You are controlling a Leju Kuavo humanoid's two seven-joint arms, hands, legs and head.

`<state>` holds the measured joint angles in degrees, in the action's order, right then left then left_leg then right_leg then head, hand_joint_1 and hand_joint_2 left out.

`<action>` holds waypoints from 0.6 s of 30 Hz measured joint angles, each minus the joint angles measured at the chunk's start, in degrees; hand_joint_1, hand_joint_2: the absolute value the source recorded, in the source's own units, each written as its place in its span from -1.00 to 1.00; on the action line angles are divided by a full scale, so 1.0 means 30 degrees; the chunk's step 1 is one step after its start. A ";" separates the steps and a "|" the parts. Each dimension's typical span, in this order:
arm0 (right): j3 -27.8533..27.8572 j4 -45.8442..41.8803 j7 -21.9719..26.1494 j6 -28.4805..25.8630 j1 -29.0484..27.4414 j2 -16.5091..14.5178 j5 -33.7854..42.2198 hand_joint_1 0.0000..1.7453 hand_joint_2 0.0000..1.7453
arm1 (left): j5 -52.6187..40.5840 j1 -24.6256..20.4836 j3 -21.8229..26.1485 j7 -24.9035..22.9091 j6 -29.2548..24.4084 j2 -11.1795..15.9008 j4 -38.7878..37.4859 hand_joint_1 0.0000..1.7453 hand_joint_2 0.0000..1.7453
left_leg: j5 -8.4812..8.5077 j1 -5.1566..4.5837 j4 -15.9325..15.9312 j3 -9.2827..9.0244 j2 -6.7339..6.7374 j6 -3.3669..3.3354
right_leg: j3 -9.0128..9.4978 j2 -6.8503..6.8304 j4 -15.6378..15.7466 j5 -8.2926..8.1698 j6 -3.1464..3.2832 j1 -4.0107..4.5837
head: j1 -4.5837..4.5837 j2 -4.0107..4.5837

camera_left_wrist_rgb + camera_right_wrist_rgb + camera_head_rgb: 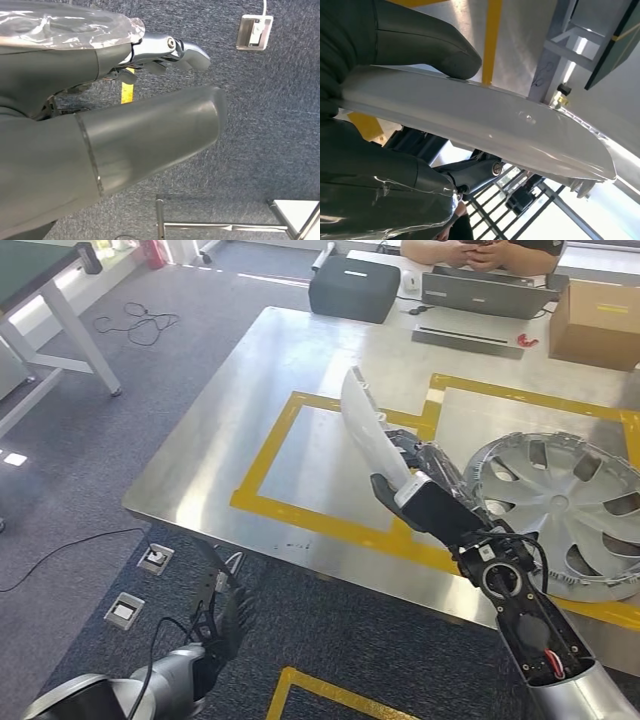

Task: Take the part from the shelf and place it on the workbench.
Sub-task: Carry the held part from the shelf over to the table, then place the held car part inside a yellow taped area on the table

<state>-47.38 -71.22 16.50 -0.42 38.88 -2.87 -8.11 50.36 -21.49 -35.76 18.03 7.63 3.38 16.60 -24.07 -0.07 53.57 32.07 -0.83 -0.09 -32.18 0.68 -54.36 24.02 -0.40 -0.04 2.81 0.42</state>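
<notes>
Part (367,430), white trim strip, gripped in right hand (411,480) above workbench (226,420), angled clear of hubcap (562,510) for placing; left hand (223,615) hung low, empty, fingers spread.

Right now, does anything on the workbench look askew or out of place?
Yes: the silver wheel cover lies across the yellow tape line. The white part is tilted up in the right hand.

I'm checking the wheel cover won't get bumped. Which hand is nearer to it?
The right hand: it holds the white part over the workbench, just beside the wheel cover. The left hand hangs low over the carpet, off the bench.
</notes>
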 joint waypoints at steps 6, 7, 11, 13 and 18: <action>-0.0899 0.3352 0.1314 -0.1343 0.1390 -0.1774 -0.2365 1.00 1.00 | 0.0000 -0.0303 -0.0213 -0.0096 0.0000 -0.0222 -0.0004 -1.00 -1.00 | -0.0003 -0.0006 0.0023 0.0008 -0.0016 -0.0003 | 0.0001 -0.0020 0.0004 0.0000 -0.0002 -0.0005 | 0.0000 0.0000; -0.0979 0.3900 0.1507 -0.1455 0.1535 -0.2054 -0.2372 1.00 1.00 | 0.0011 -0.0323 -0.0280 -0.0093 0.0000 -0.0246 -0.0005 -1.00 -1.00 | -0.0007 -0.0010 0.0038 0.0014 -0.0026 -0.0008 | 0.0002 -0.0030 0.0006 0.0000 -0.0005 -0.0010 | 0.0004 0.0000; -0.1226 0.5625 0.1803 -0.1639 0.1933 -0.2767 -0.2381 1.00 1.00 | 0.0031 -0.0327 -0.0428 -0.0067 0.0000 -0.0292 -0.0015 -1.00 -1.00 | -0.0050 -0.0025 0.0123 0.0055 -0.0032 -0.0068 | 0.0003 -0.0034 0.0008 0.0002 -0.0016 -0.0022 | 0.0005 0.0000; -0.1277 0.6189 0.1832 -0.1644 0.2019 -0.2994 -0.2376 1.00 1.00 | 0.0035 -0.0327 -0.0488 -0.0058 0.0000 -0.0290 -0.0022 -1.00 -1.00 | -0.0083 -0.0041 0.0178 0.0080 -0.0029 -0.0120 | 0.0004 -0.0028 0.0009 0.0005 -0.0047 -0.0037 | 0.0007 0.0000; -0.1373 0.6943 0.1865 -0.1659 0.2207 -0.3342 -0.2329 1.00 1.00 | 0.0044 -0.0340 -0.0552 -0.0058 0.0000 -0.0308 -0.0046 -1.00 -1.00 | -0.0010 0.0101 -0.0111 -0.0141 0.0041 -0.0361 | -0.0142 -0.0034 -0.0298 0.0280 -0.0302 -0.0015 | -0.0022 0.0000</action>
<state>-51.50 -50.39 22.10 -5.39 45.50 -12.90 -15.09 50.50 -22.51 -37.41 17.86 7.63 2.46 16.46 -24.10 0.24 53.24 31.64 -0.71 -1.17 -32.61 0.58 -55.25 24.86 -1.30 -0.09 2.75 0.42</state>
